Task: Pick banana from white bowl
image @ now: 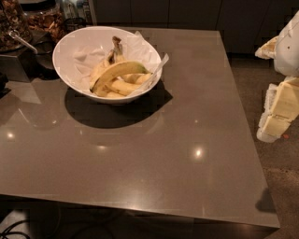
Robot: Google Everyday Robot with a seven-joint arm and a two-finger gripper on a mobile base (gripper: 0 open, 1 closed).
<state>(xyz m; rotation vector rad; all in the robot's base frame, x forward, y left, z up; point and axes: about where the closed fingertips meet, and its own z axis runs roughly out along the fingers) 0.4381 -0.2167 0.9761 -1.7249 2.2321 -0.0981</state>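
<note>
The white bowl (70, 44), lined with crumpled white paper, stands at the back left of the glossy brown table (177, 140). The banana (117, 72) is long, curved and yellow with a greenish right end. It lies on top of several paler bananas (125, 87) in the front part of the bowl. Another banana's dark stem (115, 45) points up behind it. My gripper (279, 108), seen as cream and white parts, is at the right edge of the view. It is off the table's right side and far from the bowl.
Glass jars of snacks (44, 19) and a dark box (16, 63) stand at the back left behind the bowl. The table's right edge drops to a speckled floor (280, 186). Dark cabinets (196, 14) line the back.
</note>
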